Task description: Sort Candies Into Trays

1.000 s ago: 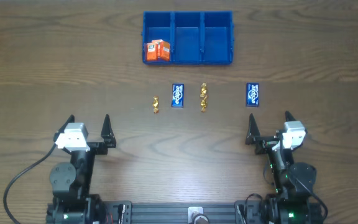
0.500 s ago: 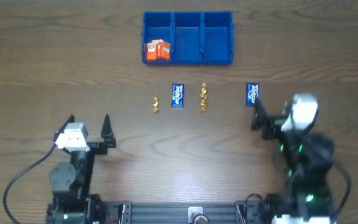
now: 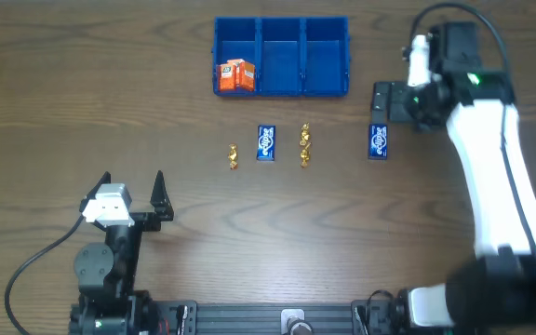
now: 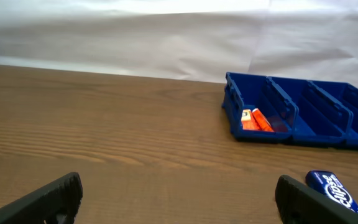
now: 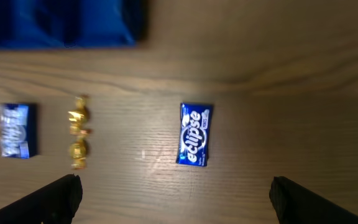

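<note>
Your candies lie in a loose row on the wooden table [image 3: 63,93], just in front of the blue tray [image 3: 282,91]. From the left arm's side the row runs: a single gold candy [image 3: 234,155], a blue packet [image 3: 266,142], a short stack of gold candies [image 3: 305,144], and then, set apart toward the right arm's side, a second blue packet [image 3: 378,141]. None of them touch each other, apart from the stacked gold ones.

The tray has three compartments side by side. The one on the left arm's side holds two orange candies [image 3: 234,74], lying against its front wall; you can also see them in the left wrist view.

Your right gripper [image 5: 174,182] hangs above the table with its arm stretched far up toward the tray's right end. Its fingers are spread wide and have hold of nothing. In its wrist view the second blue packet sits flat on the wood, roughly centred between the two fingers, with the gold stack and the first packet off to one side.

Your left gripper [image 3: 133,181] is raised above the table near its base, well apart from the candies. Its fingers are also spread wide with nothing between them, and it faces the tray across bare wood.
</note>
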{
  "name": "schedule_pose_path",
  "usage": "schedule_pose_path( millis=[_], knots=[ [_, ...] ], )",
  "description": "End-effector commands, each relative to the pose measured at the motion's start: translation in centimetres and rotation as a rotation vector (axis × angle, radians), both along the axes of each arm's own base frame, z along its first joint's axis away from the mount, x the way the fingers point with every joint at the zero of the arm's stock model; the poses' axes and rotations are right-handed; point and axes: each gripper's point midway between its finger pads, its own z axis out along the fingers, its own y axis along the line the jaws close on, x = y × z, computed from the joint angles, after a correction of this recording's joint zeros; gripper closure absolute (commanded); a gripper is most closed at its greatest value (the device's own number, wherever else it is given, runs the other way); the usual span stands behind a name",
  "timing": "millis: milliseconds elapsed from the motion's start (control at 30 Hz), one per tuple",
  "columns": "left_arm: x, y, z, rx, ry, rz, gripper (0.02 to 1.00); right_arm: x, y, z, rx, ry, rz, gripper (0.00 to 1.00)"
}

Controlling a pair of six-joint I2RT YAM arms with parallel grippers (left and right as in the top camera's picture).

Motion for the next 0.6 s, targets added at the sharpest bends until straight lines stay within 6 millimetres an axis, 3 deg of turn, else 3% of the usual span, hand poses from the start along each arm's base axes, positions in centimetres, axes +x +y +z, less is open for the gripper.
schedule_pose_path(
  millis=[33,300,500,600],
  knots=[
    [-0.1,-0.2,-1.7,-0.014,0.051,-0.013,0.020,0.4,0.1,-5.8,-0.003,0.171,0.006,0.003],
    [-0.1,-0.2,-1.7,-0.014,0.051,-0.013,0.020,-0.1,0.2,-12.9,-0.009,0.358,-0.011,0.003],
    [-0.1,-0.2,-1.7,-0.014,0.051,-0.013,0.023,-0.3,-0.3,-15.6,-0.046,0.410,-0.012,0.001],
    [-0.1,-0.2,-1.7,-0.014,0.051,-0.013,0.023,-0.2,-0.4,-15.8,-0.058,0.409,-0.011,0.038]
  ],
)
